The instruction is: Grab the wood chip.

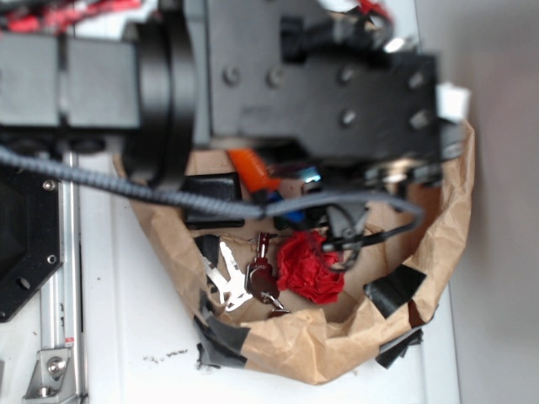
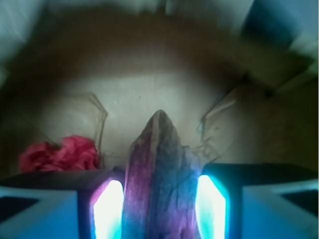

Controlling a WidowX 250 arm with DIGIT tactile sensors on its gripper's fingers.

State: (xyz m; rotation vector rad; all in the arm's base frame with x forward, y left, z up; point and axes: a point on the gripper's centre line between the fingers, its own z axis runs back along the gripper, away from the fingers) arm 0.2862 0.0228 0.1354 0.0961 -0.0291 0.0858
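Wrist view gives me the clearest read: the wood chip [image 2: 160,184] stands between the two glowing pads [image 2: 108,209], pointed end up, and the end effector [image 2: 159,211] is clamped on it from both sides. Left of the wood chip I see a crumpled red paper wad [image 2: 60,154] lying on the pale floor of a brown paper nest [image 2: 149,64] whose wall curves behind everything.

From the exterior view my arm [image 1: 295,76] covers the wood chip, so I cannot place it there. Below the arm, inside the paper nest [image 1: 438,244], the red wad [image 1: 309,267] lies beside a bunch of keys [image 1: 240,282]. An orange object [image 1: 253,171] and a black square item [image 1: 210,198] lie at the nest's upper left. The nest rests on the white table [image 1: 126,320].
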